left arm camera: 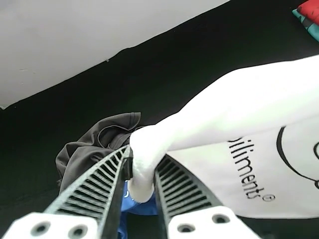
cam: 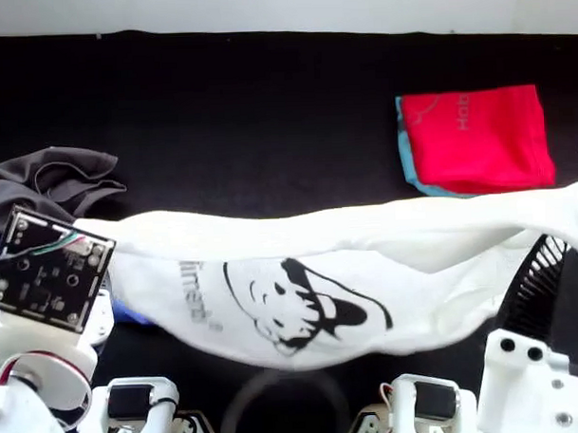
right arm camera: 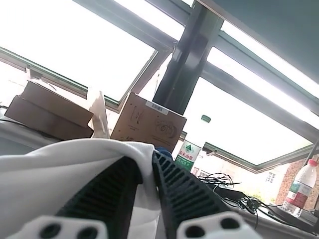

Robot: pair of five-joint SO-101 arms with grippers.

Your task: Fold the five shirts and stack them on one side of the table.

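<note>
A white shirt (cam: 300,273) with a black cartoon print hangs stretched between the two arms above the black table (cam: 247,113). My left gripper (left arm camera: 141,167) is shut on the shirt's bunched left end (left arm camera: 144,149), at the table's left. My right gripper (right arm camera: 148,167) is shut on the white cloth (right arm camera: 60,174) at the right end, lifted and tilted up toward the windows. In the high view its ribbed fingers (cam: 531,284) show at the lower right. A folded red shirt (cam: 478,139) lies on a teal one (cam: 407,170) at the back right. A crumpled grey shirt (cam: 50,182) lies at the left.
A bit of blue cloth (left arm camera: 134,206) lies under the white shirt beside the left gripper. The arm bases (cam: 134,412) stand along the table's front edge. The table's far middle and far left are bare black cloth. Boxes and bottles stand in the room behind.
</note>
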